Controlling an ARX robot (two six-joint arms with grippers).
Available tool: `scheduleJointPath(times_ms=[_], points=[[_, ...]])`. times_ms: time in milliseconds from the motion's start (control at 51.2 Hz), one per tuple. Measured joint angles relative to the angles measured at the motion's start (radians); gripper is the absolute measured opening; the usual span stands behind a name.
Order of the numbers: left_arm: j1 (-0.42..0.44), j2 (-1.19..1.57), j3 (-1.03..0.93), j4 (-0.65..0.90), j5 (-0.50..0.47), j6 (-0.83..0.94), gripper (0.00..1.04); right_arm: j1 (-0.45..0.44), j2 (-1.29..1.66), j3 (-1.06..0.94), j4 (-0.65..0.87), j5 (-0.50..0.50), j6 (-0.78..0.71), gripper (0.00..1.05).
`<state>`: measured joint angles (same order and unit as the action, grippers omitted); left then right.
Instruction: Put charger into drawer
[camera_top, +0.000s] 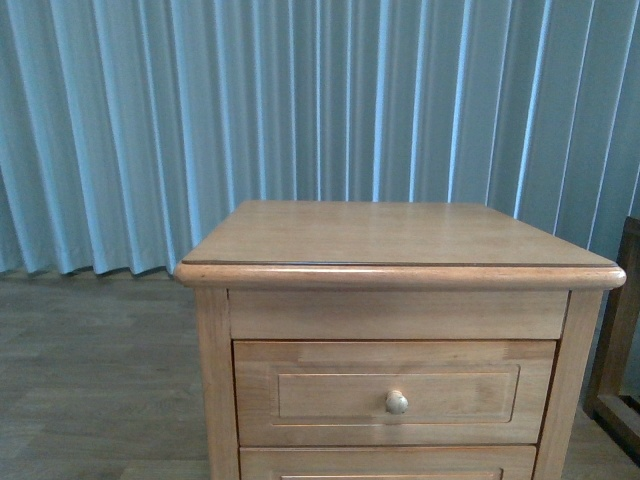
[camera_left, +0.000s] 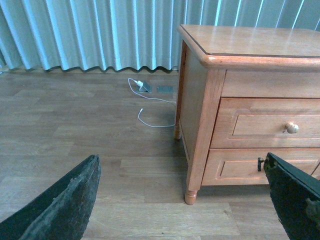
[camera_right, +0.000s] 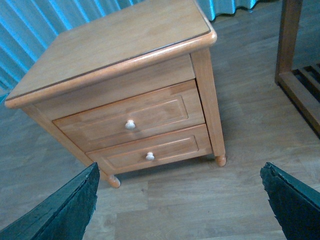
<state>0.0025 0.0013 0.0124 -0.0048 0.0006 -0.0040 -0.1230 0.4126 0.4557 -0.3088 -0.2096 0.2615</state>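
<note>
The drawer (camera_top: 396, 392) is closed; both grippers' jaws gape wide, holding nothing.

Honey-brown drawer (camera_top: 395, 392) with pale knob (camera_top: 397, 402), pleated blue-grey curtain (camera_top: 300, 110), grey-brown plank floor (camera_left: 100, 150)

Home room, curtains (camera_top: 300, 110), wooden nightstand (camera_top: 400, 300)

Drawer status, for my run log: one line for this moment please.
drawer: shut | charger: on floor | left gripper: open, empty | right gripper: open, empty
</note>
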Motion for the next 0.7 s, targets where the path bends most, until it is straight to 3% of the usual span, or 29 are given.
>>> scheduleJointPath(times_ms=[254,332,410,547,703], points=[[0.0,0.0,0.0,0.0,0.0,0.0,0.99,-0.013,-0.004,-0.002,0.0,-0.009,0.005,0.97],[0.0,0.0,0.0,0.0,0.0,0.0,0.99,0.074,-0.066,-0.099,0.207,0.163,-0.103,0.84],[0.0,0.0,0.0,0.0,0.0,0.0,0.99,0.113,-0.116,-0.171,0.317,0.198,-0.187,0.7],[0.0,0.0,0.0,0.0,0.0,0.0,0.99,0.119,-0.164,-0.245,0.344,0.209,-0.239,0.43],[0.0,0.0,0.0,0.0,0.0,0.0,0.99,0.119,-0.283,-0.297,0.277,0.209,-0.251,0.14]])
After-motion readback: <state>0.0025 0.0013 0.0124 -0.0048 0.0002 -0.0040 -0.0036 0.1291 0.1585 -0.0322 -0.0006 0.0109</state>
